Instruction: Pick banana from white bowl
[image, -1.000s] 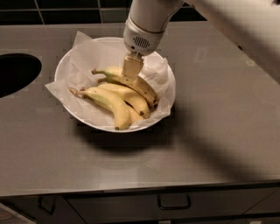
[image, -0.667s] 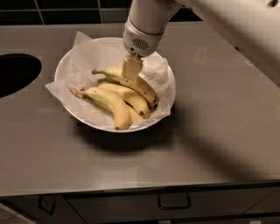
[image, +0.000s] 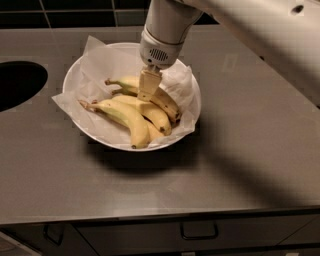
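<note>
The white bowl (image: 80, 70), lined with crinkled white paper, stands on the grey counter and holds four bananas. The banana (image: 167, 104), long with brown streaks near its dark end, lies at the back of the pile, its stem pointing left. A greenish curved banana (image: 127, 119) lies in front and two shorter yellow ones lie between them. My gripper (image: 147, 91) reaches down from the white arm into the bowl and sits right on the middle of the back banana, hiding that part.
A dark round opening (image: 15, 82) is set in the counter (image: 250, 165) at the left. The white arm (image: 260, 35) crosses the upper right. The counter's front edge runs along the bottom, with drawer handles (image: 199, 232) below it.
My gripper has come down slightly onto the back banana. The bananas and the bowl have not moved.
</note>
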